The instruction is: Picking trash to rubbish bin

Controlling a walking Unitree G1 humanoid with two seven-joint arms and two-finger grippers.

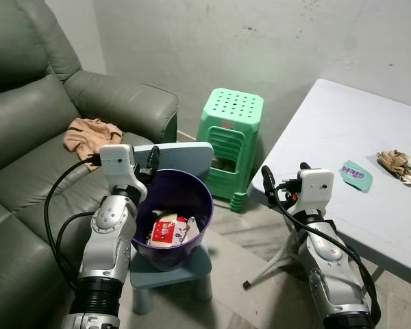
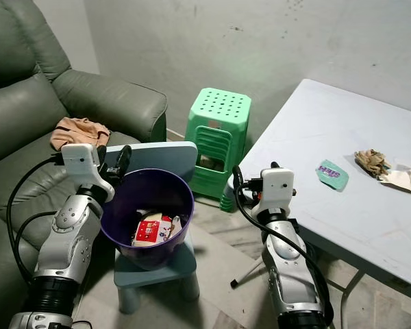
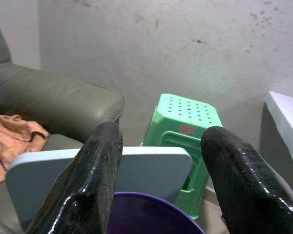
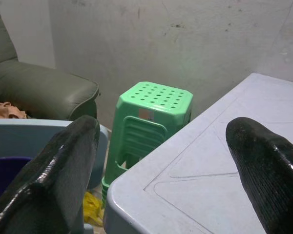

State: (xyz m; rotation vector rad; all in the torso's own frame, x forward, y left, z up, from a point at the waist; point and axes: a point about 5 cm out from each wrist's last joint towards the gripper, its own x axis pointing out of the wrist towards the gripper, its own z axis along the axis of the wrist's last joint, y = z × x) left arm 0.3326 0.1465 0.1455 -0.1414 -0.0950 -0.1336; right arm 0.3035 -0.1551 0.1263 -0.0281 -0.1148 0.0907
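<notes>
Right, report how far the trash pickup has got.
Done: the purple bin already holds packets. In hand: nothing; the left tool is open over the bin's rim and the right tool is open and empty at the table edge. Left: the teal wrapper and crumpled brown trash on the table.

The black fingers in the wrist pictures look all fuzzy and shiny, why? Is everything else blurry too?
Left wrist view: the fingers sit close to the lens, so they look soft, with pale glare on them; the green stool behind is sharper. Right wrist view: same soft fingers, clear white table. Left eye view: evenly lit and sharp, the purple bin dark inside.
</notes>
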